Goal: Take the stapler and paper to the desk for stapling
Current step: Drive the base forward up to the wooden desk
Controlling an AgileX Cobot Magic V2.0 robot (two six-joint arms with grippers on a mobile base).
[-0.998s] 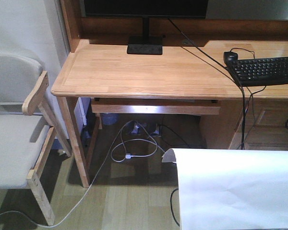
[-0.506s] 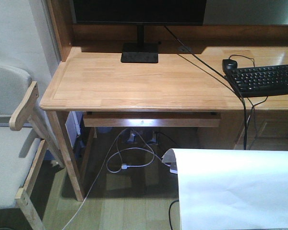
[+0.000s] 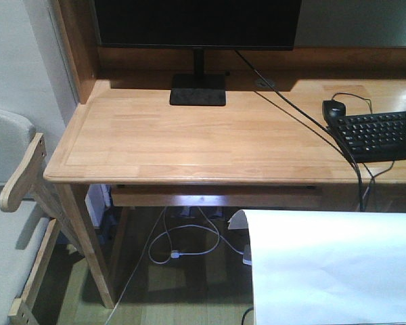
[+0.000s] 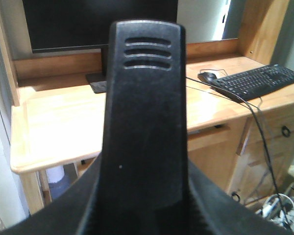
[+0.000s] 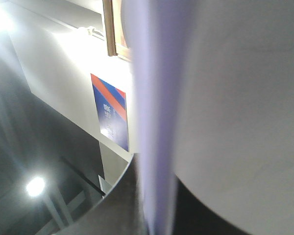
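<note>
The light-wood desk stands straight ahead, its left half bare. In the left wrist view a black stapler with three grooves at its far end fills the middle of the picture. It stands up out of my left gripper, which is shut on it, above and in front of the desk. The white paper hangs below the desk's front edge at the lower right. In the right wrist view the paper runs edge-on through my right gripper, which is shut on it.
A black monitor on its stand is at the desk's back. A black keyboard, a black mouse and cables lie at the right. A grey chair with a wooden arm stands left. White cables lie under the desk.
The desk has come nearer and sits lower and larger in the front view, and the chair has slid off to the left. The paper keeps its place at the lower right.
</note>
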